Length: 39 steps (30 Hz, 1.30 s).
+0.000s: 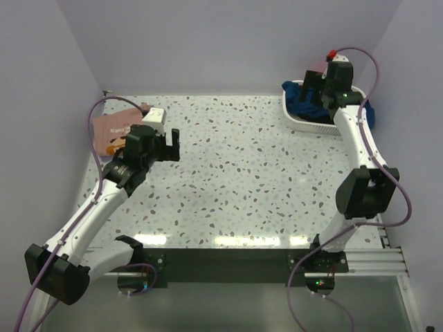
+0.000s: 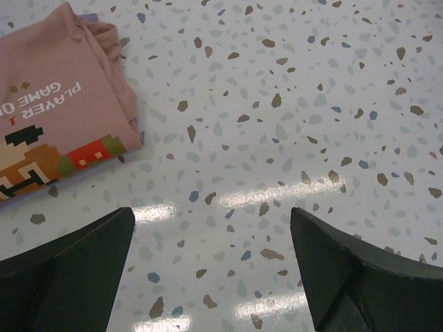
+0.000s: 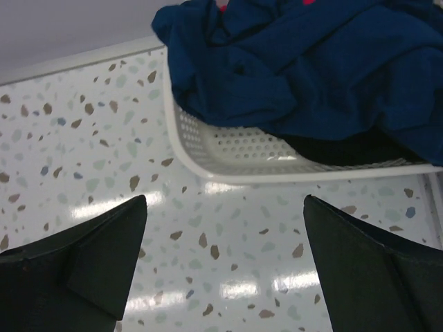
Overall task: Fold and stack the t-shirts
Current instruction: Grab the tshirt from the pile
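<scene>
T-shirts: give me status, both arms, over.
Left end effector open, empty, near the pink t-shirt, folded flat on the table. Right end effector open, empty, facing the basket; blue t-shirt bunched inside, not yet folded. Nothing in the way.

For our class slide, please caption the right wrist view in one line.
Open right pincer above the speckled table, facing a white basket heaped with a crumpled dark blue t-shirt.
</scene>
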{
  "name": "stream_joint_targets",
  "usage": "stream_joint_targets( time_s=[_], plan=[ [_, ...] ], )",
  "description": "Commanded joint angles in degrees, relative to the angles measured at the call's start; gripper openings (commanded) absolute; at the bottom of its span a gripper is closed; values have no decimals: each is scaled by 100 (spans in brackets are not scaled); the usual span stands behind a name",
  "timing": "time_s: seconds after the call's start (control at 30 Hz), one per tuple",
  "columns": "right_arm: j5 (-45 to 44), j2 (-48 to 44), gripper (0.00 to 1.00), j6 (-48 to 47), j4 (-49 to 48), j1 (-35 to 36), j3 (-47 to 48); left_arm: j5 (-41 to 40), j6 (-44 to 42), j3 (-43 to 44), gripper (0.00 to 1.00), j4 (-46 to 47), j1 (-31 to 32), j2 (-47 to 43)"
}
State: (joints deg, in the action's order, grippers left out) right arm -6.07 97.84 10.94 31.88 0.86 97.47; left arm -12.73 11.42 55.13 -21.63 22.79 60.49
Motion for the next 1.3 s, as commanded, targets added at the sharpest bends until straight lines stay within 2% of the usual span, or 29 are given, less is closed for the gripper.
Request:
stream_joint_targets(
  time_s=[0.0, 0.13, 0.27, 0.37, 0.5, 0.63, 0.77, 0.83, 1.27],
  plan=[
    [-439, 822, 99, 285, 424, -376, 973, 174, -79, -64, 100, 247, -64, -134],
    [-807, 1693, 99, 216, 635, -684, 2097, 166, -87, -91, 100, 238, -73, -151],
    [-1203, 2309, 99, 5, 881, -851, 2715, 210, -70, -91, 100, 220, -99, -125],
    [-1318, 2090, 99, -57, 260, -877, 2260, 201, -70, -99, 100, 194, -116, -81],
    [-1485, 2037, 99, 48, 284, -886, 2207, 315, -61, -73, 100, 194, -134, -29],
    [-1634, 1677, 99, 154, -400, -886, 1208, 342, -61, -82, 100, 194, -143, -20],
    [-1819, 1159, 96, 338, -1838, -877, 11, 359, -52, -99, 100, 203, -143, -11],
    [-1959, 1114, 95, 400, -2193, -869, -419, 359, -61, -99, 100, 194, -143, 7],
    [-2285, 1263, 92, 304, -4311, -790, -1231, 271, -87, -99, 100, 168, -160, 121]
  ],
)
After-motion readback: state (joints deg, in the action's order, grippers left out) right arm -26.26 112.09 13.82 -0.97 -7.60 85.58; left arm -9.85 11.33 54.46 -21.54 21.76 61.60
